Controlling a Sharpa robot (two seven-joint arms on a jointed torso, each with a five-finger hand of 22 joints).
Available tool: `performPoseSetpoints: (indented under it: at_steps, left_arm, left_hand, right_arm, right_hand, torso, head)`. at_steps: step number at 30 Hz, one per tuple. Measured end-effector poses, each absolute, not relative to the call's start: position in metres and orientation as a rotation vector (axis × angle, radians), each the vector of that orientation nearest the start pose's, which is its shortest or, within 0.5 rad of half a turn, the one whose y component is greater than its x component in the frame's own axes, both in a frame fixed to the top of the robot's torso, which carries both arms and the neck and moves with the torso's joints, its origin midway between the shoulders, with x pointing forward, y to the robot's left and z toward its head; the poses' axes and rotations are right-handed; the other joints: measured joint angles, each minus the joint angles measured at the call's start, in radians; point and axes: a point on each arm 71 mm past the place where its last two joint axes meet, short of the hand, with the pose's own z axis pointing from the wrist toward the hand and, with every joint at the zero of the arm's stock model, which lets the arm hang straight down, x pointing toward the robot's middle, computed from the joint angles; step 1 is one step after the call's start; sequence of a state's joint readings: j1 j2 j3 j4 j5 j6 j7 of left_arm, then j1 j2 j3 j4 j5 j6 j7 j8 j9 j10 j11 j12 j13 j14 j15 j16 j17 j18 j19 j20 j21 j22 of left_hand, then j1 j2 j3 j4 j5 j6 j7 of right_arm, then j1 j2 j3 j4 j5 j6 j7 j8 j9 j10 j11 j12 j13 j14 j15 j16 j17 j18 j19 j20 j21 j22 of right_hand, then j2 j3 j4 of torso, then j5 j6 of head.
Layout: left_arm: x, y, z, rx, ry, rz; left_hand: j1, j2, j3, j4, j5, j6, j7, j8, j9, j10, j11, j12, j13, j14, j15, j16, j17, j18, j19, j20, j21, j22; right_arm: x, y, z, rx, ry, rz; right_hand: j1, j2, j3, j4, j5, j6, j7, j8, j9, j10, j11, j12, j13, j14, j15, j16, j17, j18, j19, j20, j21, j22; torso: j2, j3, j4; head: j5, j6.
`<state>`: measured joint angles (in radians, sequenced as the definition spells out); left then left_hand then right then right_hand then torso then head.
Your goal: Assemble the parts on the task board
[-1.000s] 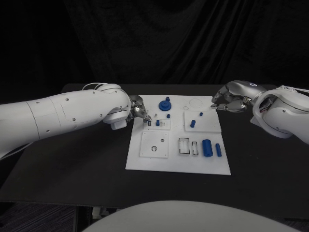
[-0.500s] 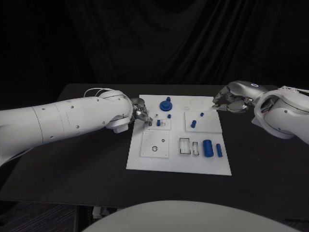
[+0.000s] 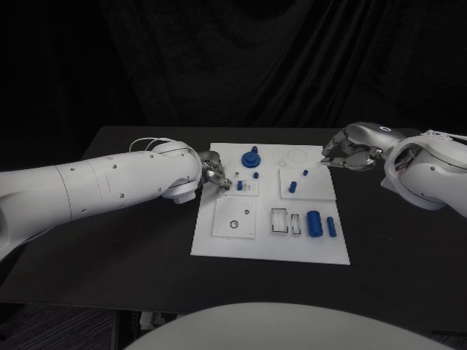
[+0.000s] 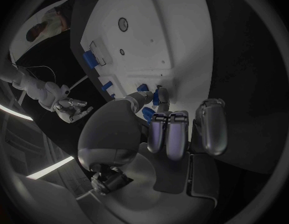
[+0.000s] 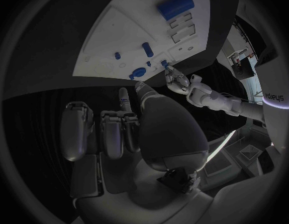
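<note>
The white task board [image 3: 271, 244] lies mid-table. On it are a blue round knob [image 3: 250, 157], short blue pegs [image 3: 292, 187] standing in white blocks, and a thick blue cylinder [image 3: 314, 222] beside a slim one [image 3: 330, 225]. My left hand [image 3: 214, 177] hovers over the board's left edge near a standing peg [image 3: 238, 185]. In the left wrist view it pinches a small blue peg [image 4: 155, 98] between thumb and a finger, just above the board [image 4: 156, 35]. My right hand [image 3: 344, 155] hangs at the board's far right corner, fingers curled in, nothing seen in them.
A white block with a round hole [image 3: 233, 216] and a slotted white holder [image 3: 284, 220] sit on the board's near half. Bare black table [image 3: 107, 248] surrounds the board. The right wrist view looks along the board [image 5: 138, 30] to my left hand [image 5: 176, 79].
My left arm has swung in a little, and its hand has crept slightly toward the board's pegs with the small peg still pinched. The right hand has stayed put.
</note>
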<state>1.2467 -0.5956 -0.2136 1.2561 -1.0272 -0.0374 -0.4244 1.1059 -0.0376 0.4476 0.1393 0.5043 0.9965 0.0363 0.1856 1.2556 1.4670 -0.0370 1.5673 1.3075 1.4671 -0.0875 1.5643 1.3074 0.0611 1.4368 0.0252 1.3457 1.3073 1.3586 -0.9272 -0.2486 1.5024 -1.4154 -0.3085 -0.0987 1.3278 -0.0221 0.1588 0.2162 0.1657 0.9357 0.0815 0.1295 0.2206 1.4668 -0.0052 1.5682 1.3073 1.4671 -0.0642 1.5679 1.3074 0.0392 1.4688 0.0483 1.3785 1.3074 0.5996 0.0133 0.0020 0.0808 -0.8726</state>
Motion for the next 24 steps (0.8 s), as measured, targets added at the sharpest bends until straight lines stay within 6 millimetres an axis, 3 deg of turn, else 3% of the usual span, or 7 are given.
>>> performPoseSetpoints:
  at_steps: [24]
  left_arm:
    - [0.5063, 0.1747, -0.27, -0.205, 2.253, -0.413]
  left_hand:
    - [-0.002, 0.006, 0.0, 0.0, -0.002, -0.001, 0.001, 0.0, 0.001, 0.0, 0.0, 0.0, 0.0, 0.0, 0.0, 0.0, 0.0, 0.0, 0.0, 0.0, 0.0, 0.0]
  right_arm:
    - [0.4879, -0.2557, -0.1854, -0.181, 1.738, 0.489]
  right_hand:
    - [0.008, 0.008, 0.005, -0.005, 0.0, 0.0, 0.0, 0.0, 0.0, 0.0, 0.0, 0.0, 0.001, 0.0, 0.0, 0.0, 0.0, 0.0, 0.0, 0.0, -0.004, 0.0]
  torso:
    - [0.0, -0.0001, -0.0014]
  head:
    - [-0.001, 0.0]
